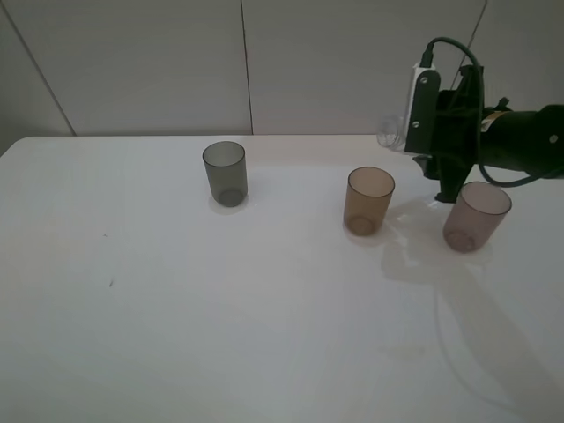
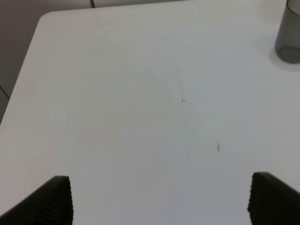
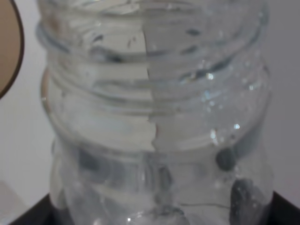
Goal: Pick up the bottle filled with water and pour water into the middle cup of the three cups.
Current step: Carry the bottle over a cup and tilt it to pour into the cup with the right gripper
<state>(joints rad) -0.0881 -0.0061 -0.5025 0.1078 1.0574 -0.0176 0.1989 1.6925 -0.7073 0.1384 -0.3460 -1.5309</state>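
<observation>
My right gripper (image 1: 438, 139) is shut on the clear bottle (image 1: 389, 132) and holds it in the air, tipped on its side, at the back right. Its open neck points left and is up and to the right of the amber-brown middle cup (image 1: 368, 201). In the right wrist view the bottle (image 3: 154, 117) fills the frame, with droplets and water inside, and the amber cup's rim (image 3: 7, 47) shows at the edge. The smoky grey cup (image 1: 225, 173) stands at the left and the mauve-pink cup (image 1: 476, 216) at the right, just below my right arm. My left gripper (image 2: 159, 201) is open and empty over bare table.
The white table (image 1: 176, 308) runs to a pale panelled wall behind. The grey cup (image 2: 288, 35) shows at the edge of the left wrist view. The table's rounded corner (image 2: 44, 18) shows there too.
</observation>
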